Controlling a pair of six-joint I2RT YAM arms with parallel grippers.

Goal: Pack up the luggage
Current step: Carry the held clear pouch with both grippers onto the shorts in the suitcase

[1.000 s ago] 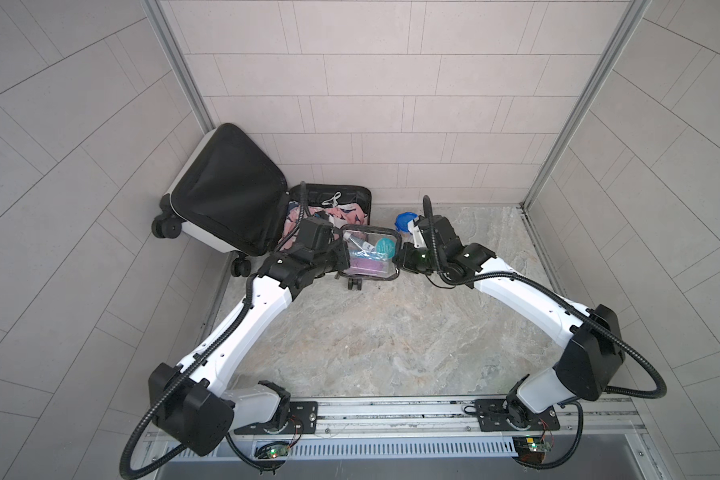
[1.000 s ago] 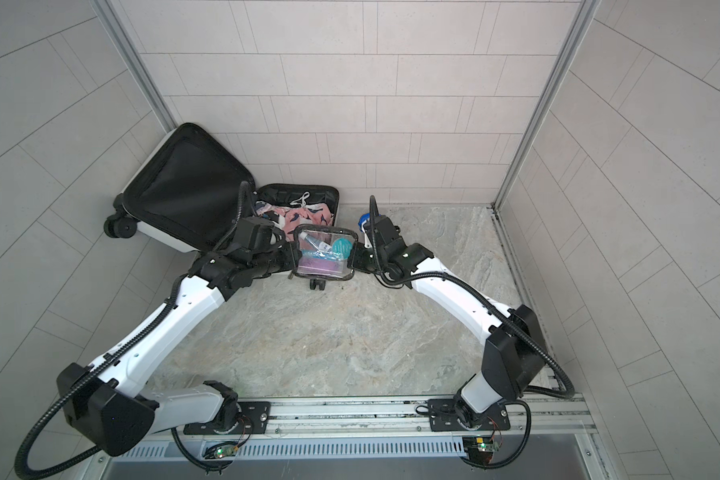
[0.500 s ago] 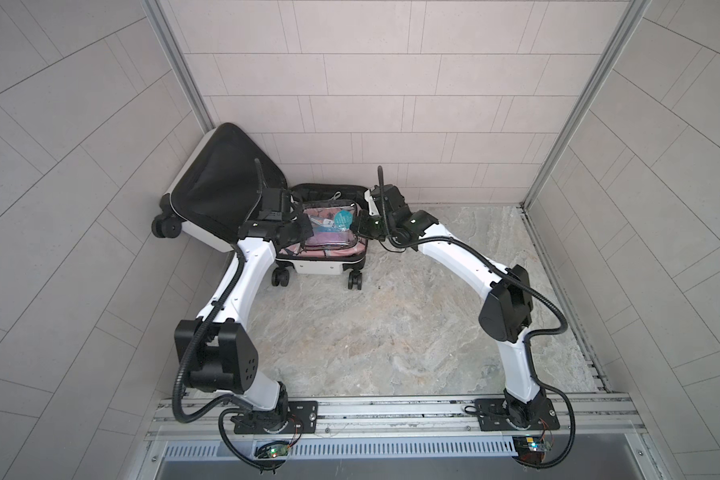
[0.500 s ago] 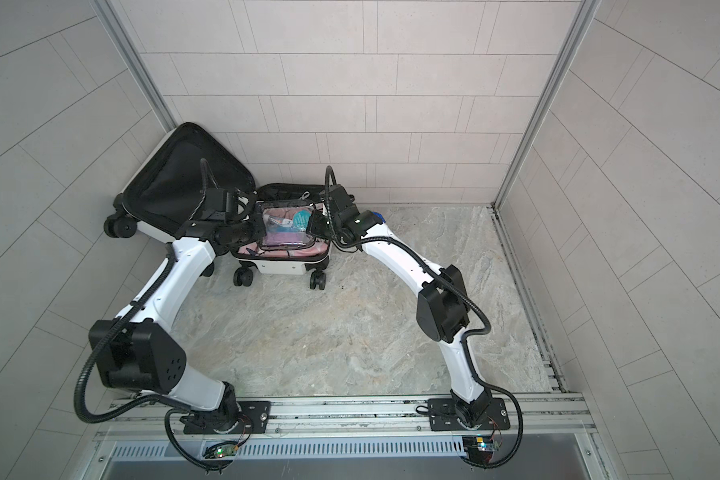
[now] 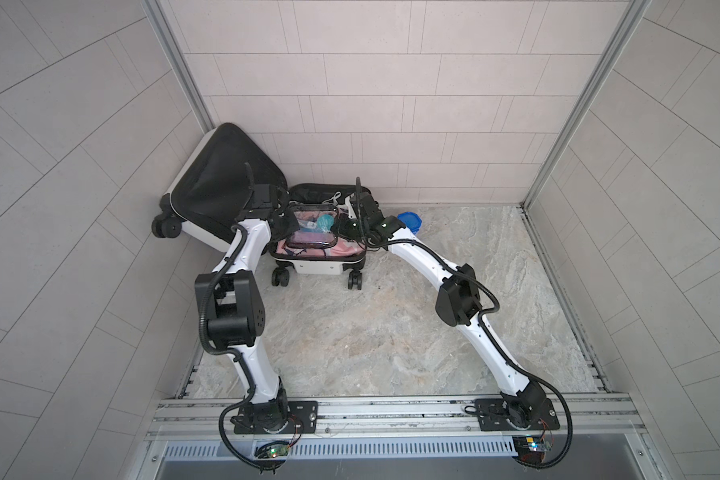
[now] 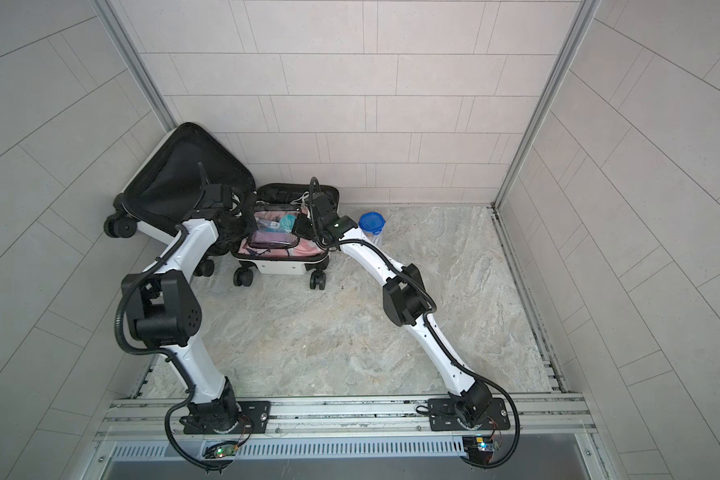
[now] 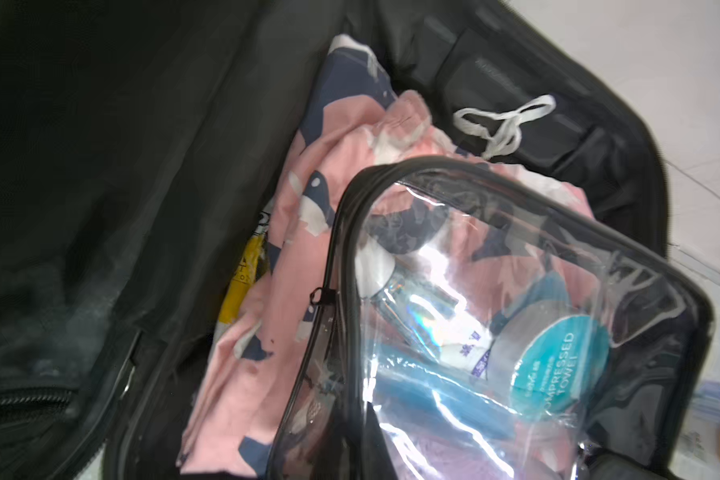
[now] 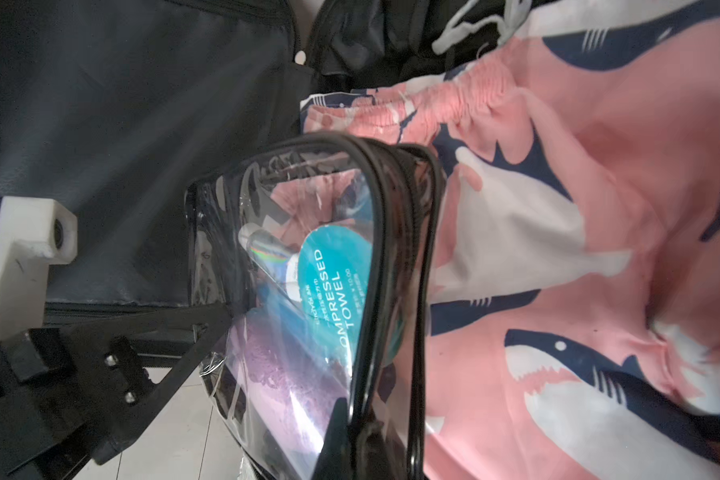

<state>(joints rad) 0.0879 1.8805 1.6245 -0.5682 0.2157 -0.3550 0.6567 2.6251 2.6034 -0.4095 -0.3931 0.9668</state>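
Marbled tabletop (image 5: 371, 332), tiled walls (image 5: 391, 83). Open luggage (image 5: 321, 268) sits upper left of centre in both top views, lid (image 5: 221, 187) against the walls. Clear pouch (image 5: 313, 227) is held over pink clothes (image 8: 558, 249) inside. Left gripper (image 5: 288, 222) and right gripper (image 5: 337, 226) have jaws closed, pinching opposite pouch edges.

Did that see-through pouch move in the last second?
Yes. The pouch went leftward and toward the back wall, from above the suitcase's front edge to over the clothes inside.
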